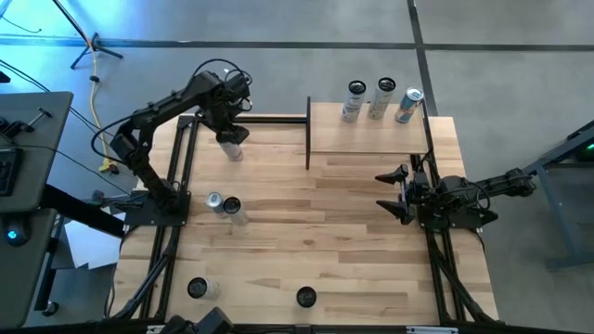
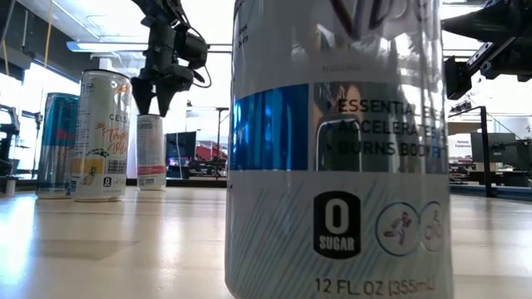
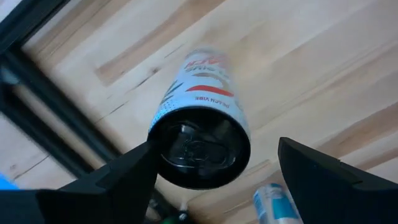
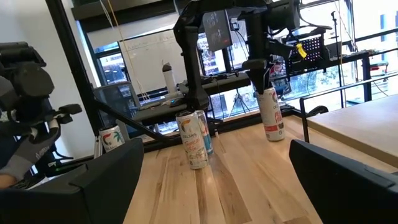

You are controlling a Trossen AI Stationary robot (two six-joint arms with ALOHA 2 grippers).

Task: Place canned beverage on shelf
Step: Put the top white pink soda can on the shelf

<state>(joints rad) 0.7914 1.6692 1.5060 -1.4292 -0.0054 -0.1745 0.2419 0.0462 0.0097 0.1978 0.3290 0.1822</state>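
Wooden table (image 1: 306, 232) carried it all: left gripper (image 1: 232, 134) hung part open right above the upright can (image 3: 199, 134) near the far left corner; right gripper (image 1: 397, 193) waited open, right edge.

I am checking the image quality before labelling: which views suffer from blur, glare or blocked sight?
Low view: a tall white and blue drink can stands right at the lens and hides much of the table; bright windows behind wash out the background. Left wrist view: the red and white can below the part-open left gripper is blurred at its far end. High view: evenly lit, sharp.
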